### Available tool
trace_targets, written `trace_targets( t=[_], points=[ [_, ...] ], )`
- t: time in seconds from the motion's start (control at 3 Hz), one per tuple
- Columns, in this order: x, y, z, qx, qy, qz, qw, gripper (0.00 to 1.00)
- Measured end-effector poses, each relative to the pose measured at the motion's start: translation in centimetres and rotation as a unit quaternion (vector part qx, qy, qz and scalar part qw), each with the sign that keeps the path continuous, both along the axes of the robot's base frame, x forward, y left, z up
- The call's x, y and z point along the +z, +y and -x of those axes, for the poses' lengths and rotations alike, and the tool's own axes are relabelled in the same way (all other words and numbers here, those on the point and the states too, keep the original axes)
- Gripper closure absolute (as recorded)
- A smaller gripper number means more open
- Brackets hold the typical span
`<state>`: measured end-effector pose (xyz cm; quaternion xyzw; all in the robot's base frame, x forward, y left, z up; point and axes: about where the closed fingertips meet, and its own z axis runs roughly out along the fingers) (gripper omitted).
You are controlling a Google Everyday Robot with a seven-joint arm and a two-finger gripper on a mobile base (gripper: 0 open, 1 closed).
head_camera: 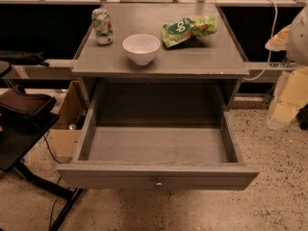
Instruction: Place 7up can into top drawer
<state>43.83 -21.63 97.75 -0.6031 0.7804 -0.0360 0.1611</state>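
Note:
The 7up can [102, 26] stands upright at the back left corner of the grey table top, white and green with a silver top. The top drawer [156, 174] is pulled wide open below the table top, and its grey floor is bare. A small round knob [158, 183] sits on its front. My gripper [297, 35] shows as a pale blurred shape at the right edge of the view. It is to the right of the table, far from the can, and nothing shows in it.
A white bowl [141, 48] sits on the grey table [202, 64] between the can and a green crinkled snack bag [188, 29]. A black stand [24, 129] and a cardboard box [65, 124] are at the left. The pale shapes at the right are part of my arm.

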Motion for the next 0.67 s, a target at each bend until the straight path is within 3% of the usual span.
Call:
trace_targets(
  t=[0.33,0.67],
  points=[
    [0.0,0.0,0.0,0.000,0.000,0.000,1.0000,0.00],
    [-0.3,0.6,-1.3,0.010,-0.024,-0.019,0.9995,0.00]
  ],
)
